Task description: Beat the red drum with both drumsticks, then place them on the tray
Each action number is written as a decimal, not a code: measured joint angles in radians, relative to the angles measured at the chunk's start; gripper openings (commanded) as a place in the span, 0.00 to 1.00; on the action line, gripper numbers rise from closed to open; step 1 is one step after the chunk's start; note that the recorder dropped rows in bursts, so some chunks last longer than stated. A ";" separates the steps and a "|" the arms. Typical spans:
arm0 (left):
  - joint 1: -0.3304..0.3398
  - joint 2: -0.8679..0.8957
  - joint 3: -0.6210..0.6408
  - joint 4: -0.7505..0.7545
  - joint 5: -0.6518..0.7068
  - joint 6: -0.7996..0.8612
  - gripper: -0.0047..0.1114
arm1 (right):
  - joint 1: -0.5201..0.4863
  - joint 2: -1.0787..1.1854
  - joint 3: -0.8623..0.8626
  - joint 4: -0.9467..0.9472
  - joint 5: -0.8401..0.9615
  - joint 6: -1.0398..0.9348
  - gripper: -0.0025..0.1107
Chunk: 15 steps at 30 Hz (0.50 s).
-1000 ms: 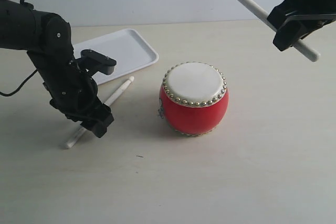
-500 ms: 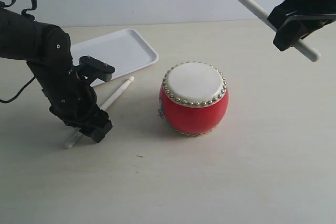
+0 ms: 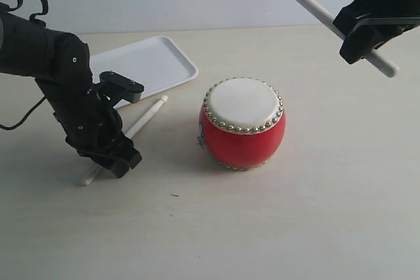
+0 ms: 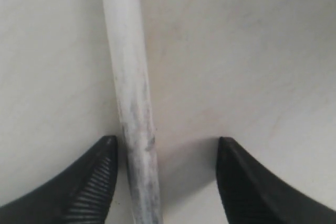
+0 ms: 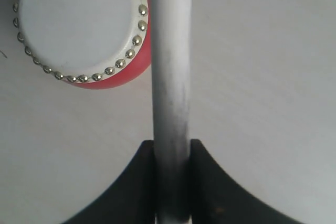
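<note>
Left gripper (image 4: 165,148) edges lower, jaws wide astride slim off-white wooden drumstick (image 4: 127,66), stick off-centre | centre before closing | right gripper (image 5: 171,153) clamps second drumstick (image 5: 170,51).

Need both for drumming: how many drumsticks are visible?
2. One drumstick lies on the table between the left gripper's open jaws; the right gripper holds the other drumstick aloft.

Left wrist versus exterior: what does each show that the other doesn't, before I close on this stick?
Left wrist only: the left gripper is open, with the lying drumstick close beside one finger and the other finger well apart. Exterior only: the red drum, the tray, and the right gripper clamped on the raised drumstick above the table. Both: the lying drumstick on the table, between the left gripper's fingers.
</note>
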 measured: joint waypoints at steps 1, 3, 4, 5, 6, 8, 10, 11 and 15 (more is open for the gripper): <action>0.000 0.000 0.000 0.000 0.000 0.000 0.41 | 0.000 0.000 0.000 0.001 0.000 -0.002 0.02; 0.000 0.000 0.000 0.004 -0.002 -0.002 0.27 | 0.000 0.000 0.000 0.008 0.000 -0.010 0.02; 0.000 0.000 0.000 0.006 -0.002 -0.002 0.20 | 0.000 0.000 0.000 0.010 0.000 -0.012 0.02; 0.000 0.000 0.000 0.006 -0.002 -0.002 0.14 | 0.000 0.000 0.000 0.012 0.000 -0.012 0.02; 0.000 0.000 0.000 0.006 -0.002 -0.002 0.04 | 0.000 0.000 0.000 0.013 0.000 -0.015 0.02; 0.000 0.000 0.000 0.006 -0.002 -0.005 0.04 | 0.000 0.000 0.000 0.015 0.002 -0.014 0.02; 0.000 0.000 0.000 0.006 -0.002 -0.005 0.04 | 0.000 0.000 0.000 0.015 0.002 -0.014 0.02; 0.000 0.000 0.000 0.006 -0.002 -0.005 0.04 | 0.000 0.000 0.000 0.017 0.002 -0.014 0.02; 0.000 -0.007 0.000 0.006 0.004 -0.007 0.04 | 0.000 0.000 0.000 0.029 0.002 -0.014 0.02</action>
